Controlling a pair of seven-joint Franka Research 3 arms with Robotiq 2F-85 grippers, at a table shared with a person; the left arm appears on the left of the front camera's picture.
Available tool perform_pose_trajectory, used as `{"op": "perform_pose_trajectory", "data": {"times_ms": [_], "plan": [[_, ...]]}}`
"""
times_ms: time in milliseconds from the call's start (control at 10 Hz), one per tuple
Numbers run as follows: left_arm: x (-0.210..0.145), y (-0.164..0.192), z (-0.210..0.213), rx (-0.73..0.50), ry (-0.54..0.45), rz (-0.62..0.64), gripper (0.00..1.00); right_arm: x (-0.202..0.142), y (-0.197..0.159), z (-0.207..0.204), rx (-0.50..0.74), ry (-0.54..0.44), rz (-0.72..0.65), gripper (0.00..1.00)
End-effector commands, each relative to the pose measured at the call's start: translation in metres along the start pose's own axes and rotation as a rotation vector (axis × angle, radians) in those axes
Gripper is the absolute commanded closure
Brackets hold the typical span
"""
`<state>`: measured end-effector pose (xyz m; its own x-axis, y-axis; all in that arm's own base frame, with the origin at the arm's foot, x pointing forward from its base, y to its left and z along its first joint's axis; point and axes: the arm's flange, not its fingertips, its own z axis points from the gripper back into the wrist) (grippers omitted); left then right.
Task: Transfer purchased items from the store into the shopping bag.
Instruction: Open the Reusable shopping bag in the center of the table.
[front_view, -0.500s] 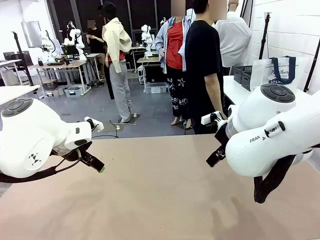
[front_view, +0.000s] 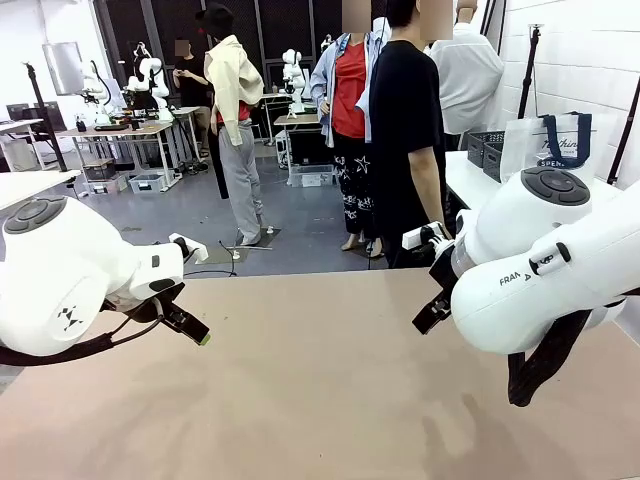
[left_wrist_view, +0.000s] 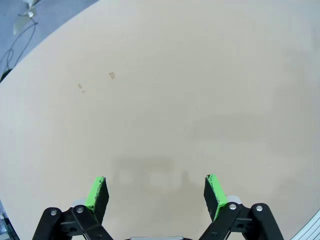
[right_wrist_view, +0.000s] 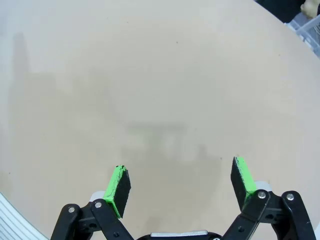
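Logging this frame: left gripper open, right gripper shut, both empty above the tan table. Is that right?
Not quite. The right gripper is open too: the right wrist view shows its green pads wide apart with nothing between them. The rest stands: the left gripper is open, and both are empty above the tan table.

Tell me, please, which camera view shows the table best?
The front view: the table fills the lower frame, far edge included. Each wrist view gives a close patch of its tan surface, with faint shadows.
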<state>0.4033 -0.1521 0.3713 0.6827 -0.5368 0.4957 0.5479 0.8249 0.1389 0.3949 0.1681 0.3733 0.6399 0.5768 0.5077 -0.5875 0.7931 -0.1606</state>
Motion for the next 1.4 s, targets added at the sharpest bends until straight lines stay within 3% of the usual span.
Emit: {"op": "perform_pose_trajectory", "data": {"times_ms": [0, 1300], "plan": [[-0.0003, 0.0009, 0.0000, 0.001, 0.000, 0.002, 0.00, 0.0000, -0.0001, 0.0000, 0.000, 0.000, -0.001, 0.00], [-0.0003, 0.0009, 0.0000, 0.001, 0.000, 0.002, 0.00, 0.0000, -0.0001, 0.0000, 0.000, 0.000, -0.001, 0.00]]}}
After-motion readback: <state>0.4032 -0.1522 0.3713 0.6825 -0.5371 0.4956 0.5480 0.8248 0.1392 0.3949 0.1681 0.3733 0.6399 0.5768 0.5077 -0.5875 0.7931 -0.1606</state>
